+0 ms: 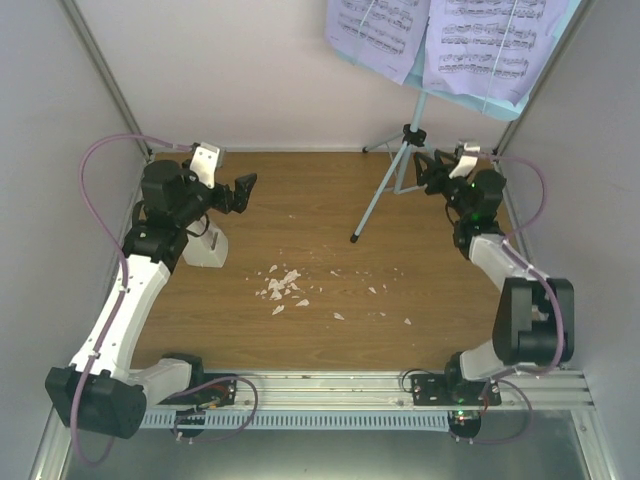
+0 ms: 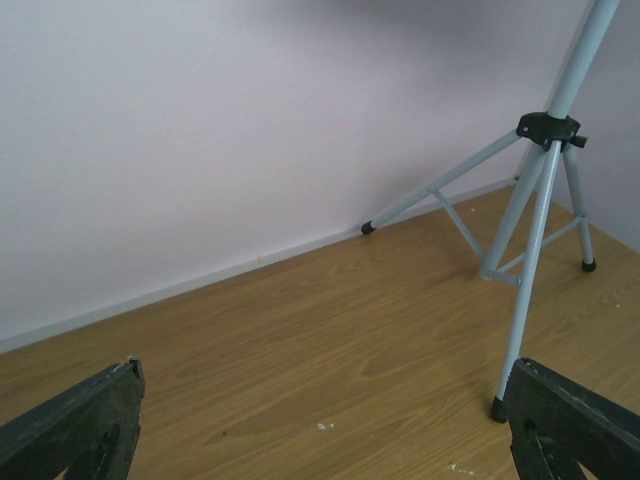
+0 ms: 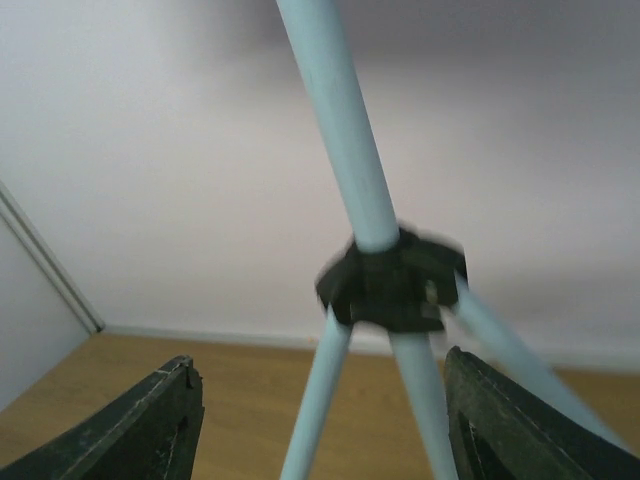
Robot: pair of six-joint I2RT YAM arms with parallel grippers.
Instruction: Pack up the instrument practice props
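Observation:
The light-blue tripod music stand (image 1: 414,105) stands at the back right, with its black hub (image 1: 413,133) above three spread legs. Two lavender sheet-music pages (image 1: 375,30) rest on its desk at the top edge. The white pyramid metronome (image 1: 205,248) stands upright at the left. My left gripper (image 1: 243,190) is open and empty, raised above and behind the metronome, and faces the stand (image 2: 535,220). My right gripper (image 1: 428,165) is partly open and empty just right of the hub. In the right wrist view the hub (image 3: 395,280) sits ahead between the open fingers (image 3: 130,430).
White crumbs (image 1: 280,285) lie scattered on the wooden floor (image 1: 320,210) in the middle. White walls close off the back and both sides. A metal rail (image 1: 330,390) runs along the near edge.

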